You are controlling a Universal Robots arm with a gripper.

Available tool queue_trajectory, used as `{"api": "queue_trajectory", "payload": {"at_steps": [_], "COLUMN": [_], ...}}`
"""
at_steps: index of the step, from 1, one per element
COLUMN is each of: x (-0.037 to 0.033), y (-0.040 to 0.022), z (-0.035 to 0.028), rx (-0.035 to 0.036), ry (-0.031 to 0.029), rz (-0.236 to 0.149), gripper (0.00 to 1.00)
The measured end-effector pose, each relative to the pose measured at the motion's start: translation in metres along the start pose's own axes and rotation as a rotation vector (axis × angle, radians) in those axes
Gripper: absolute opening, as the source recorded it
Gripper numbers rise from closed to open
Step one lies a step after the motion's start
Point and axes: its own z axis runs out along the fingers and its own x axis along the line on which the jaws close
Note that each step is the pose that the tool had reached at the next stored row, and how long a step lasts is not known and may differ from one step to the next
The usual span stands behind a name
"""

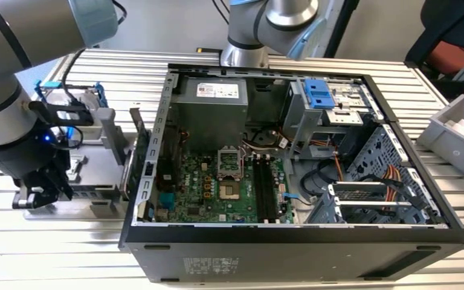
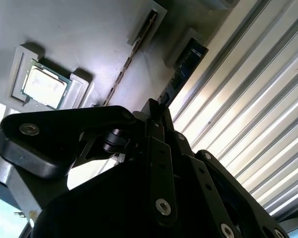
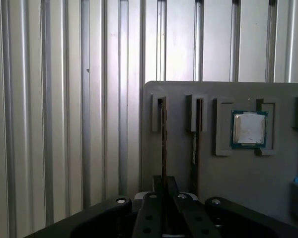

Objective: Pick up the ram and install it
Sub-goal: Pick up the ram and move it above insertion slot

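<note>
— Where was the ram stick (image 3: 163, 139)?
— On edge just above the grey tray (image 3: 223, 188), over the slot nearest the tray's border, its length running straight away from the gripper (image 3: 164, 182).
— And the jaws?
— Pinched together across its thin near end. A second stick (image 3: 194, 134) stood just beside.

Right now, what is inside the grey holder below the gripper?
A second ram stick stands edgewise in a slot, the ram held just above its own; a processor chip lies in a recess. The gripper hides both sticks' near ends.

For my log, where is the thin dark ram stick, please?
In both wrist views, the ram stick is held by the gripper, just above the grey tray's outermost slot.
</note>
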Motion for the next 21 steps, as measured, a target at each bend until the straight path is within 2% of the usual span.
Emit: {"api": "queue_trajectory", "payload": {"at_steps": [14,21], "x": [-0.0006,-0.0010], "y": [0.0001,0.0001], "z": [-0.0201,-0.0325], "rx": [0.0000,0.0000], "ry": [0.0000,0.0000], "rz": [0.000,0.000], "gripper": [0.00,0.00]}}
